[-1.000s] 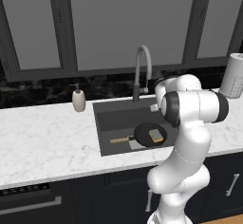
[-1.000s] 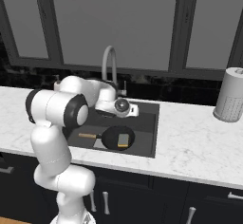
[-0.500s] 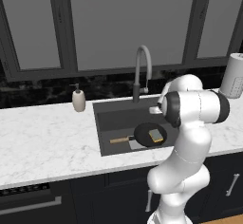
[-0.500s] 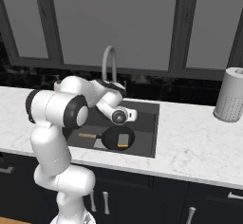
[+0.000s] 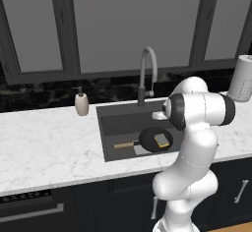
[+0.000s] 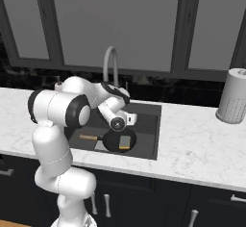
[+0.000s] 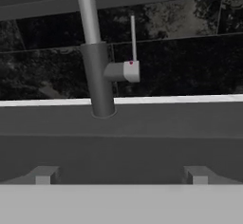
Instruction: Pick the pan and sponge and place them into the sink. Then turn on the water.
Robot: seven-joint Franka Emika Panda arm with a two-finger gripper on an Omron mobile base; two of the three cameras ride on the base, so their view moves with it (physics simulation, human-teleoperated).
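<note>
The black pan (image 5: 153,139) (image 6: 118,141) lies on the floor of the dark grey sink (image 5: 118,123) (image 6: 149,125), its wooden handle (image 5: 124,145) pointing left. On the pan rests the yellow sponge (image 5: 161,139) (image 6: 125,141). My gripper (image 7: 119,176) (image 5: 158,115) (image 6: 128,119) hovers above the basin, a little over the pan, and faces the back wall. It is open, its fingertips (image 7: 43,175) wide apart with nothing between them. Straight ahead stands the grey faucet (image 7: 97,76) (image 5: 147,73) (image 6: 111,67), its thin lever (image 7: 133,40) upright. No blue stream falls from it.
A soap dispenser (image 5: 81,102) stands on the white marble counter (image 5: 44,142) left of the sink. A paper towel roll (image 5: 242,78) (image 6: 232,96) stands at the far right. Dark windows and a black backsplash (image 7: 190,61) run behind the faucet.
My hand has sunk lower over the basin, above the pan, still turned toward the faucet base. The pan and sponge have not moved.
</note>
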